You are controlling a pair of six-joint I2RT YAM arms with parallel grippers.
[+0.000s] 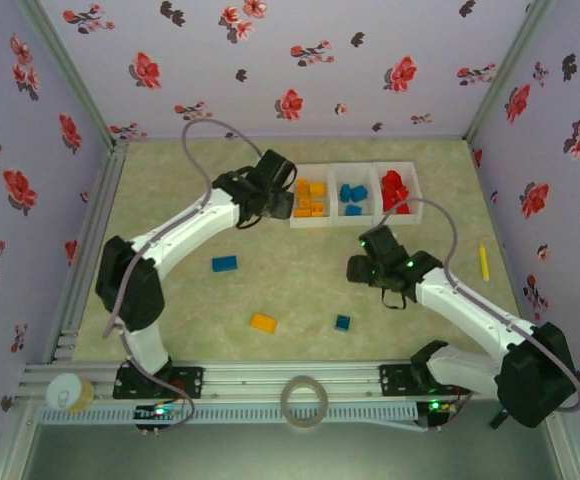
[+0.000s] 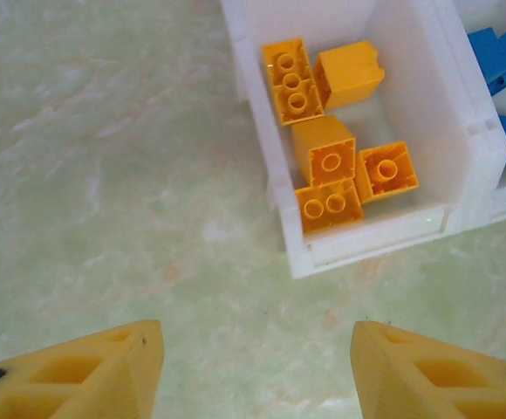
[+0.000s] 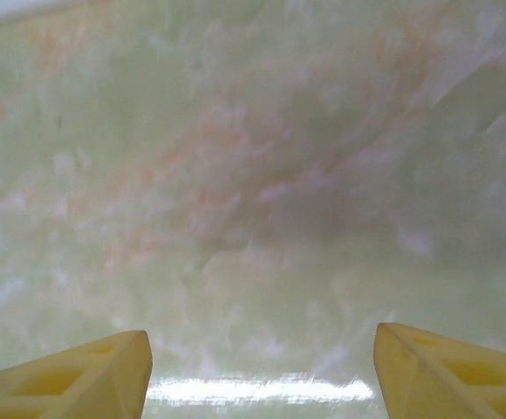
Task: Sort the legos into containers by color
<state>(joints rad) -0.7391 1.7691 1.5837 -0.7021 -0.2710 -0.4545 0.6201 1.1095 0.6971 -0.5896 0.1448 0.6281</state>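
Marbled green tabletop (image 1: 170, 300) inside flower-papered walls carries the white tray (image 1: 360, 224) against its far edge, right of centre. It holds orange legos (image 2: 327, 157) in the left compartment, blue ones (image 1: 350, 195) in the middle and red ones (image 1: 395, 188) in the right. Three more lie loose nearer the arms: a blue brick (image 1: 224, 264) left of centre, and an orange brick (image 1: 263, 322) and a small blue brick (image 1: 342, 322) toward the near edge.

The left gripper (image 2: 257, 340) hangs just beside the tray's near left corner, fingers parted and empty. The step in hand looks like going for a loose brick. It is best done by lifting clear of the tray wall first, then dropping straight over one brick with the fingers astride its short sides.

The left arm stretches from its near-left base toward the far edge. The right arm is folded, and the right gripper (image 3: 262, 349) faces bare tabletop near the middle, fingers apart with nothing between them.
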